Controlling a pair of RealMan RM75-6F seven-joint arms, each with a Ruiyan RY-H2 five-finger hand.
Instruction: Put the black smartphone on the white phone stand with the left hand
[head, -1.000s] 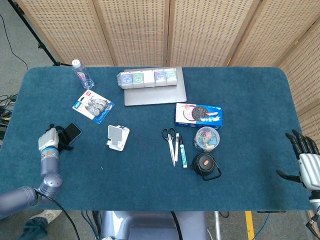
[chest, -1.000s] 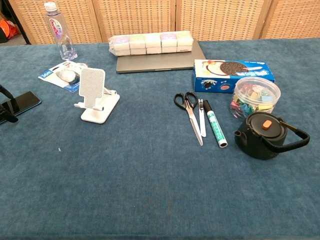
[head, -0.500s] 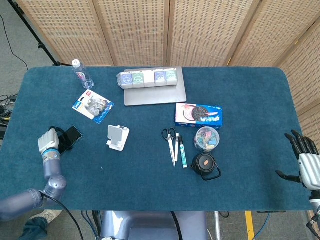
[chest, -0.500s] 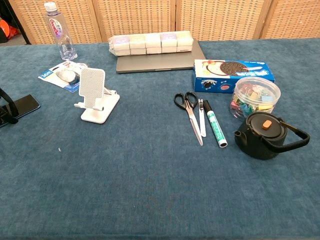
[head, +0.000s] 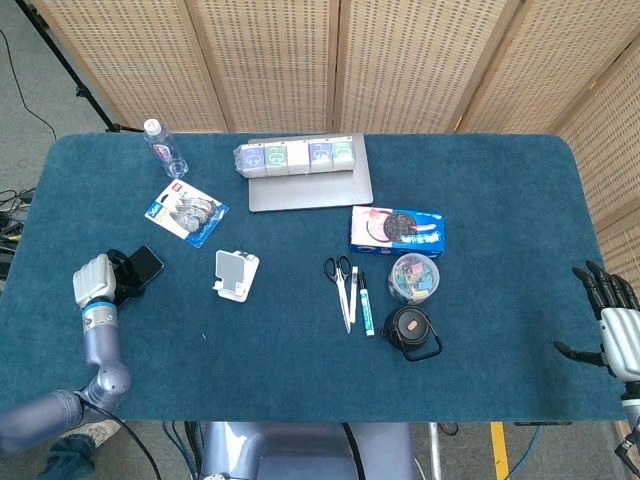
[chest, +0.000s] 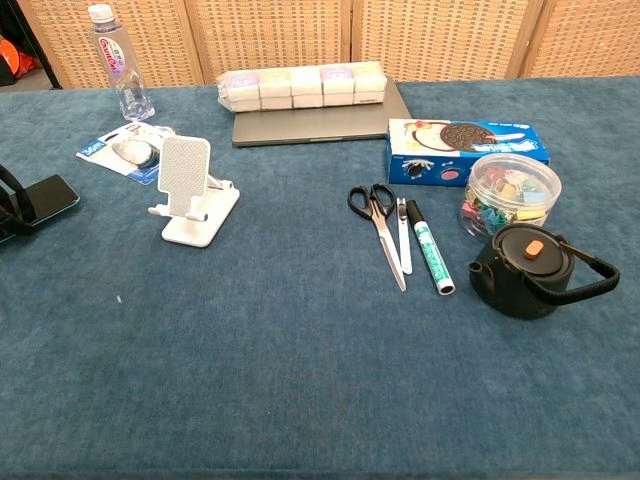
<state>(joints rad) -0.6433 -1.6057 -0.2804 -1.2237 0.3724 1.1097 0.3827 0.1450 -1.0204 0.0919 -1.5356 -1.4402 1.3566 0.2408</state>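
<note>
Woven cane screens stand behind the table, whose top is a nubby blue carpet-like cloth. I take the white phone stand as my landmark: a flat plastic base with a perforated backplate tilted up. Far left of it, my left hand has its black fingers wrapped round the black smartphone, a glossy slab whose free end points toward the stand but sits well apart from it. Above-left of the stand lies a blister pack on blue card, and further back a clear plastic water bottle. Behind the stand to the right, a flat grey laptop carries a row of small wrapped cartons. Right of the stand lie black-handled scissors and a marker, then a blue cookie box, a round clear tub of clips and a squat black kettle. Far right, my right hand hovers at the table's edge, dark fingers spread, holding nothing.
</note>
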